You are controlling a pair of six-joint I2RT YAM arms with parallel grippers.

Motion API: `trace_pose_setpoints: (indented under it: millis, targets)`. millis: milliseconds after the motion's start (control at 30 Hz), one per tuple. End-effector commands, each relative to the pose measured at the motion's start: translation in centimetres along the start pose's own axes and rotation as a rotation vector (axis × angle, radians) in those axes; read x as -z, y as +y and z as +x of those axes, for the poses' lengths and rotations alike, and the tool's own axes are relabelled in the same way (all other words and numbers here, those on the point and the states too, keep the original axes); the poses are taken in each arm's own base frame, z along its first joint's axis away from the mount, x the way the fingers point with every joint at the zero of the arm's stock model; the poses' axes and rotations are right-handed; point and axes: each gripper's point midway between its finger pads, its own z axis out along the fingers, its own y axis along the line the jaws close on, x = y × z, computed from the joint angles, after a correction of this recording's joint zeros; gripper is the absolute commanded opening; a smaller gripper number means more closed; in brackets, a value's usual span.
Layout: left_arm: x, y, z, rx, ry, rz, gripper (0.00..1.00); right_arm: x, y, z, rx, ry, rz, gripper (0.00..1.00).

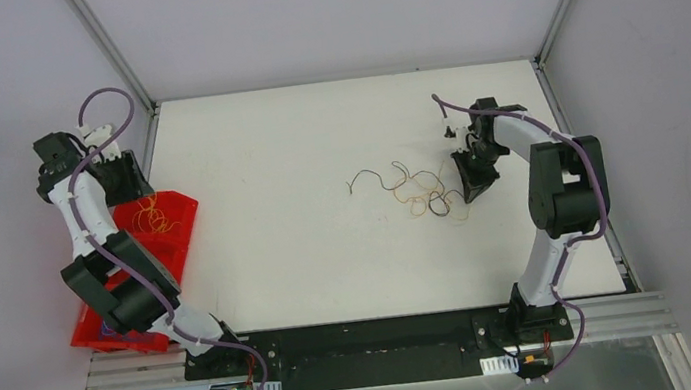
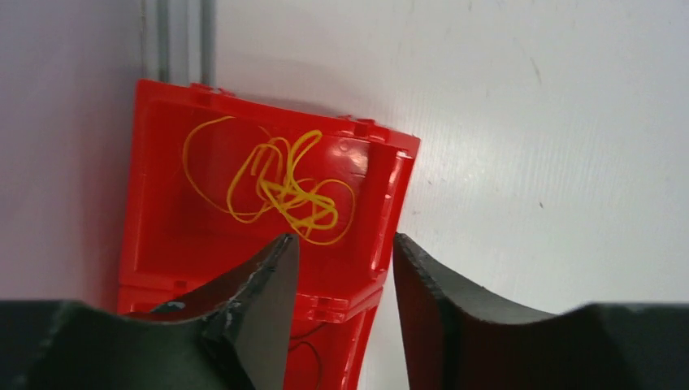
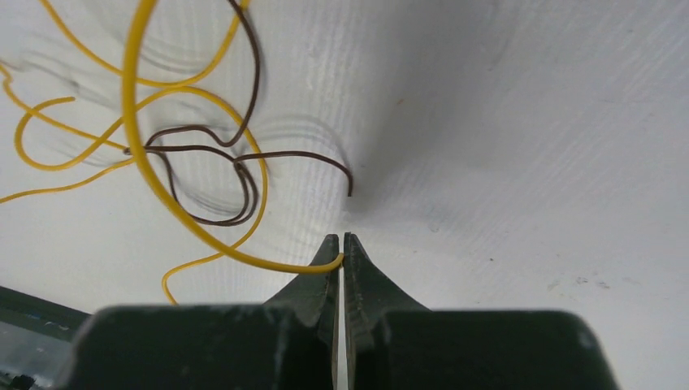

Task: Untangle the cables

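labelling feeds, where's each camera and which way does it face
Top external: above, behind the bases, looking down on the table; left arm and right arm show.
Left wrist: looks down past the open left gripper into the red bin.
Right wrist: low over the table, facing the cables; right gripper pinches the yellow cable.
Shared: top and left wrist show the red bin.

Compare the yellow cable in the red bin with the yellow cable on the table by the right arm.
The yellow cable in the bin lies in one clump inside the red bin; the yellow cable on the table spreads in wide loops crossing a dark cable. The bin one is untouched, the left gripper open above it; the table one's end is pinched in the right gripper's shut fingers. Both are thin, curly and yellow.
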Motion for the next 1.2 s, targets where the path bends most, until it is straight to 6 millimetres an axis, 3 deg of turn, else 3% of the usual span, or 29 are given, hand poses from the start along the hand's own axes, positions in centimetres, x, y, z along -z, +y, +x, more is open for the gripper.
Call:
trace_pose_setpoints:
  millis: [0,100,167,267,467,633,733,833,1033,1167]
  targets:
    - [1.9,-3.0,-1.4,-0.044,-0.051,0.049,0.57,1.4,2.8,-0.2,-0.01,-0.014,-0.089,0.0]
    - [3.6,-8.6,-3.0,-0.118,-0.092,0.173,0.69,1.3,4.4,-0.8,-0.008,-0.026,-0.135,0.0]
    - [4.5,-13.4,-3.5,-0.143,-0.116,0.309,0.72,1.2,5.8,-1.3,-0.014,-0.032,-0.183,0.0]
    - [5.0,-21.8,-2.7,-0.144,-0.073,0.563,0.77,2.0,9.1,-2.0,-0.038,-0.049,-0.317,0.0]
    - [3.6,-36.8,2.0,-0.202,0.036,0.892,0.79,6.2,14.5,-2.2,-0.078,-0.135,-0.617,0.0]
    - [4.4,-45.8,9.2,-0.251,0.249,1.134,0.77,7.5,16.3,-1.0,-0.168,-0.146,-0.712,0.0]
    - [4.9,-48.5,11.4,-0.278,0.262,1.218,0.78,7.2,16.5,-1.0,-0.213,-0.14,-0.728,0.0]
    - [5.6,-50.4,11.9,-0.266,0.226,1.3,0.79,7.0,16.6,-1.1,-0.243,-0.129,-0.742,0.0]
    - [7.3,-52.5,13.4,-0.413,0.133,1.372,0.8,8.0,17.8,-1.9,-0.274,-0.147,-0.791,0.0]
    - [6.8,-53.1,15.0,-0.526,0.124,1.337,0.8,9.1,18.9,-2.3,-0.272,-0.154,-0.828,0.0]
